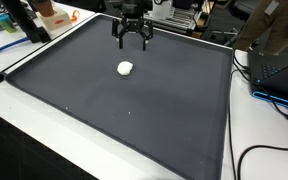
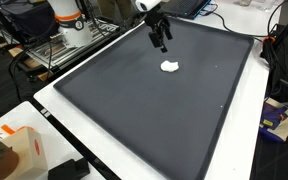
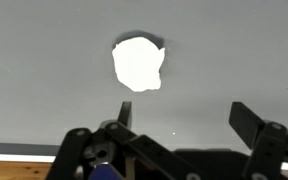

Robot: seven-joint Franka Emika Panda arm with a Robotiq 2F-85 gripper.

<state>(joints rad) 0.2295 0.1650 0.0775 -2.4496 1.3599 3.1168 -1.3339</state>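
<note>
On a white bench (image 1: pixel 19 125), a dark grey mat (image 1: pixel 134 120) is covering most of the top. Lab clutter and a cardboard box (image 1: pixel 269 30) are crowding the edges, labels too small to read. Jaws are hanging apart over the mat's far end. A white lump (image 1: pixel 125 68) is lying just beside them, untouched.

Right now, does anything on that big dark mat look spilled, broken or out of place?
Nothing stands out. A small white lump lies alone on the flat dark grey mat; the black two-fingered gripper hangs open near it, not touching.
</note>
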